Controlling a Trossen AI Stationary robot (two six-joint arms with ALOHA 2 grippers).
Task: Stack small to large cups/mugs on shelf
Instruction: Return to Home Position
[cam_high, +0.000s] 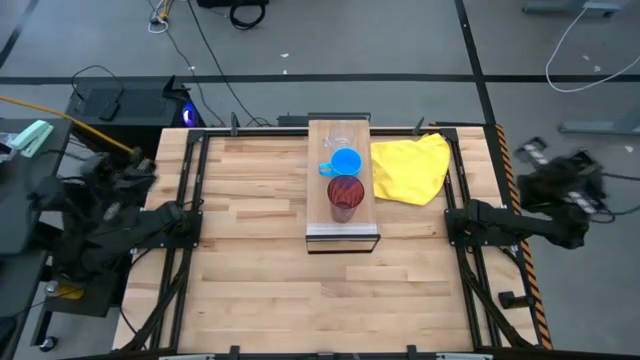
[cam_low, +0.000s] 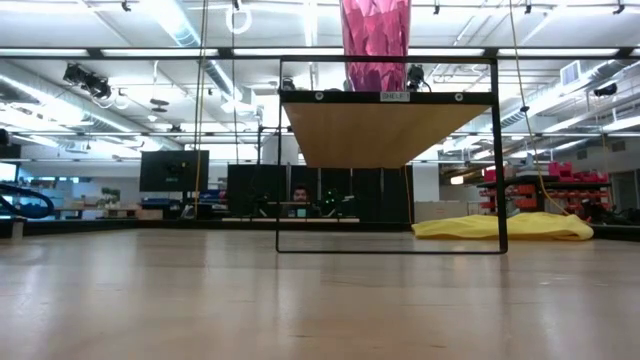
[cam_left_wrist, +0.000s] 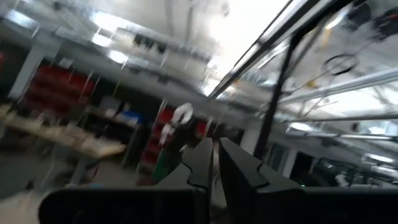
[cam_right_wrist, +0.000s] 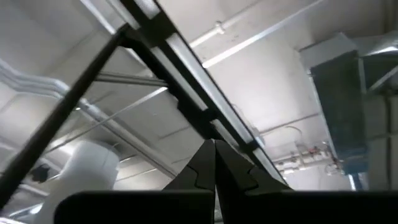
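- Evidently the left gripper (cam_left_wrist: 216, 148) is out of the work. It points up at the ceiling lights with its two dark fingers drawn almost together, only a sliver between them, and it grasps nothing.
- The right gripper (cam_right_wrist: 213, 150) also faces the ceiling, its fingers pressed together and empty.
- Seen from above, the left arm (cam_high: 140, 225) lies folded at the left edge of the table (cam_high: 250, 290). The right arm (cam_high: 505, 222) is folded at the right edge, and both are well apart from the shelf (cam_high: 318, 205).
- The shelf stands mid-table toward the far side, its long axis running near to far.
- On it, the vessels stand in a single row, not nested. The clear glass cup (cam_high: 338, 140) is at the far end, and the blue mug (cam_high: 346, 162) is in the middle with its handle to the left. The red tumbler (cam_high: 345, 198) is nearest.
- A yellow cloth (cam_high: 410, 168) lies on the table just right of the shelf.
- Judged from this, the placing looks done, smallest far to largest near, and the step in hand is the return to rest.
- The next move seems to call for little: the arms should settle into their rest pose and stay wide of the shelf, so that nothing knocks the row.
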